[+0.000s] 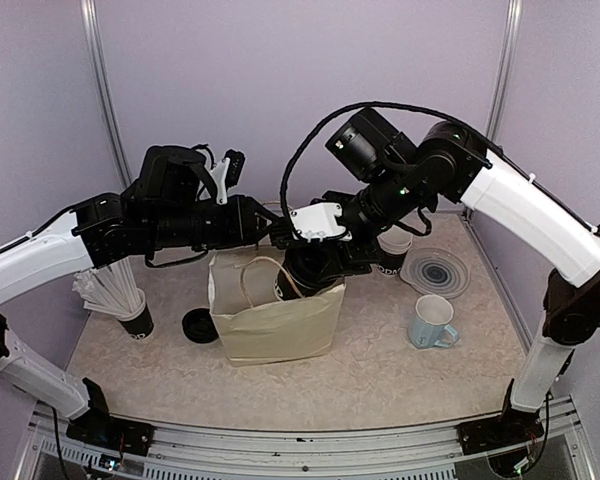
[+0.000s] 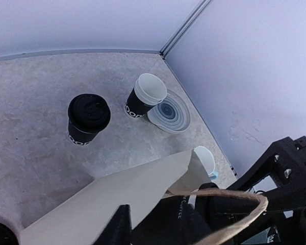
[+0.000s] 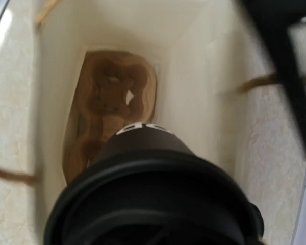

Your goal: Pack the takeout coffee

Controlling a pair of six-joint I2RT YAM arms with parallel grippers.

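A tan paper bag (image 1: 280, 325) stands open at mid-table. My right gripper (image 1: 315, 265) reaches into its mouth from above, shut on a lidded black takeout coffee cup (image 3: 153, 194) that hangs above a brown moulded cup carrier in the bag. My left gripper (image 1: 278, 236) is at the bag's far rim by the twine handle. In the left wrist view one of its fingers (image 2: 117, 227) shows outside the bag wall (image 2: 143, 189); the other is dark against the black cup. A second lidded cup (image 2: 86, 120) and a lidless cup (image 2: 143, 102) stand behind the bag.
A loose black lid (image 1: 200, 325) lies left of the bag. A black cup holding white sticks (image 1: 120, 300) is at the far left. A light-blue mug (image 1: 433, 322) and a ringed saucer (image 1: 435, 272) sit to the right. Purple walls close in behind.
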